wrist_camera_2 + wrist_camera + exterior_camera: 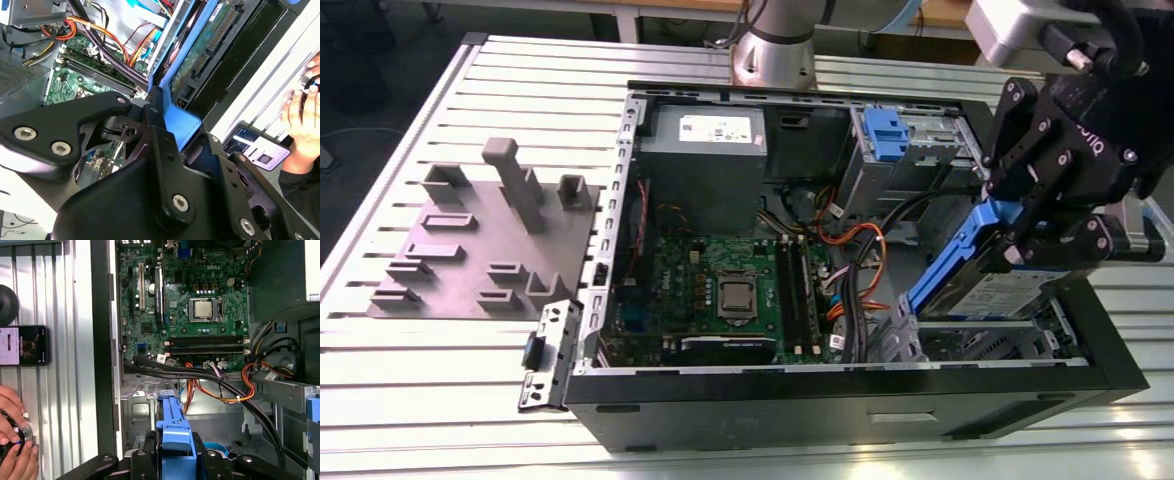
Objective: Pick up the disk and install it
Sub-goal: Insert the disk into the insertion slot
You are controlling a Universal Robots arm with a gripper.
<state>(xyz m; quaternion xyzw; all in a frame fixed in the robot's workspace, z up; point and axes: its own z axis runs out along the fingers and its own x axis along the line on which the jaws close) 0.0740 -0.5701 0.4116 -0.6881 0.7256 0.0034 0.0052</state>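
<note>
The disk (994, 290), a silver drive in a bright blue carrier frame, hangs tilted on edge over the drive bay (987, 345) at the front corner of the open computer case, on the exterior view's right. My gripper (1025, 245) is shut on the disk's upper end, black fingers on either side of the blue frame. In the first wrist view the blue frame (172, 427) runs out from between the fingers (142, 462) toward the bay floor. In the second wrist view the disk (202, 55) shows its green circuit side, with the blue frame pinched in the gripper (167, 127).
The case (854, 400) lies open with motherboard (720, 280), grey power supply box (707, 140), orange and black cables (854, 250), and a metal drive cage with a blue tab (887, 135). A grey fixture plate (467, 250) lies on the slatted table. A person's hand (12, 440) and a phone (22, 345) are beside the case.
</note>
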